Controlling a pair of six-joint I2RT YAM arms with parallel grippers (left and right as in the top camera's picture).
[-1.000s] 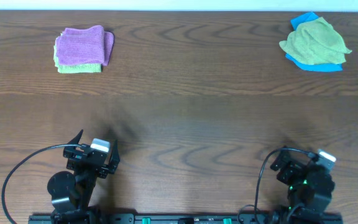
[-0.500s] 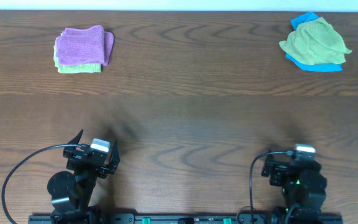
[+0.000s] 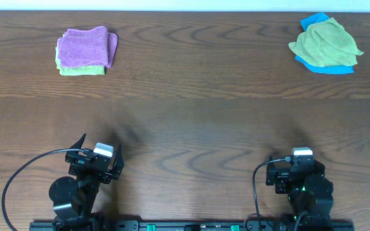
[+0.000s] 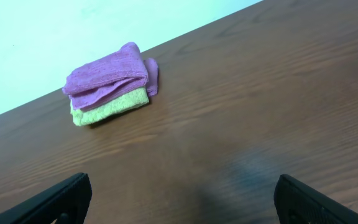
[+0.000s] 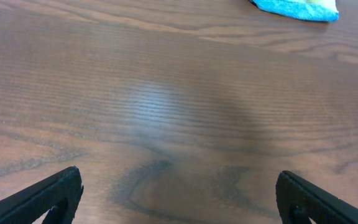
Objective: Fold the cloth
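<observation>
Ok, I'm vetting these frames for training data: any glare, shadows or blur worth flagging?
Overhead: even light, sharp, only faint shadows on the table. Left wrist: purple cloth crisp, a soft dark patch on the wood beyond the open left gripper. Right wrist: a pale sheen mid-table, a shadow nearer the open right gripper.

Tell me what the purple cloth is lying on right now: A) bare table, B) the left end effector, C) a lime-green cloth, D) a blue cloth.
C: the purple cloth sits folded on top of a lime-green cloth, whose edge shows from under it.
</observation>
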